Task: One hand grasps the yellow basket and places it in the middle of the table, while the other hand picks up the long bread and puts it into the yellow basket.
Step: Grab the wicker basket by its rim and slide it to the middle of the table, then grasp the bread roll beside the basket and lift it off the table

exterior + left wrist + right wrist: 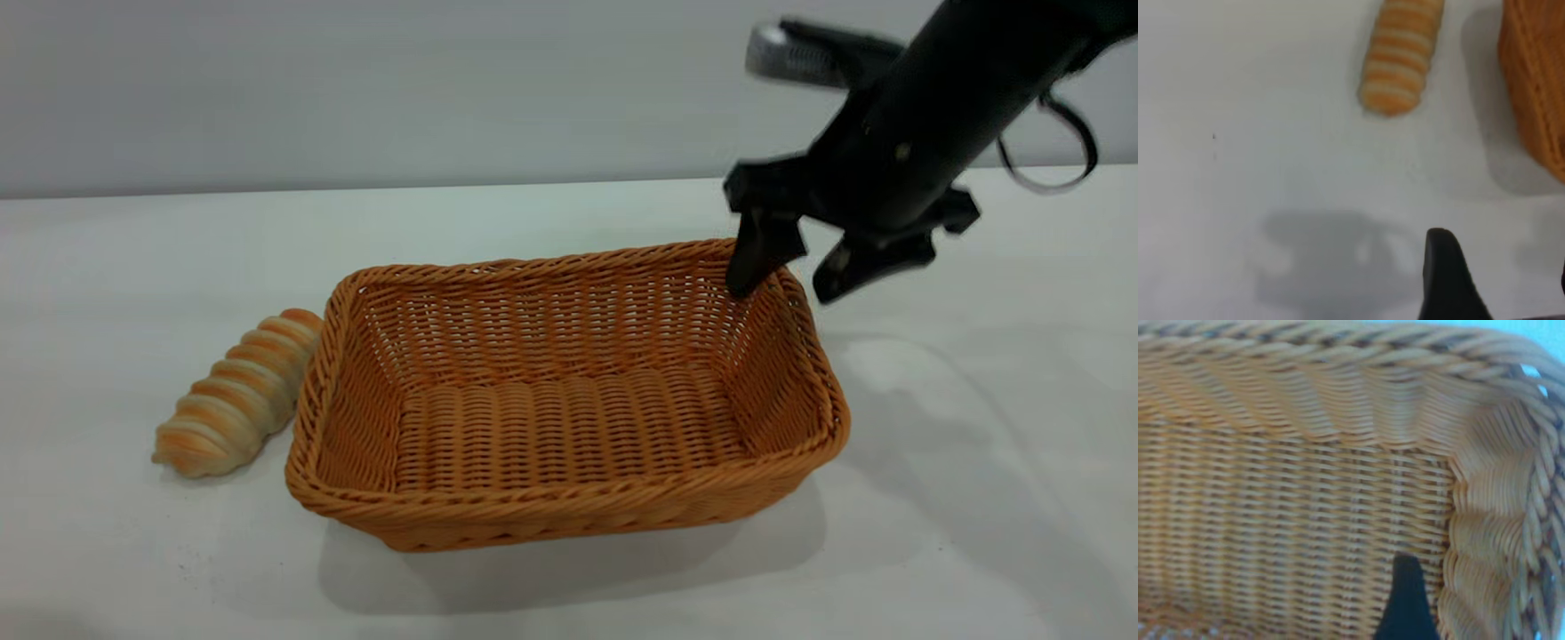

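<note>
The yellow basket [569, 400] stands upright on the white table [978, 462], its wall also showing in the left wrist view [1538, 87]. The long bread [238, 391] lies just off the basket's left end, close to its rim; it shows too in the left wrist view [1399, 60]. My right gripper [787, 283] is open and straddles the basket's far right corner, one finger inside the wall [1405, 603] and the other outside, with the rim between them untouched. My left gripper [1501, 280] hangs open above bare table, a short way from the bread, holding nothing.
A plain grey wall [356, 89] runs behind the table's far edge. The right arm [960, 98] slants in from the upper right, with a loose cable loop [1058, 151] beside it. The left gripper's shadow [1331, 260] falls on the tabletop.
</note>
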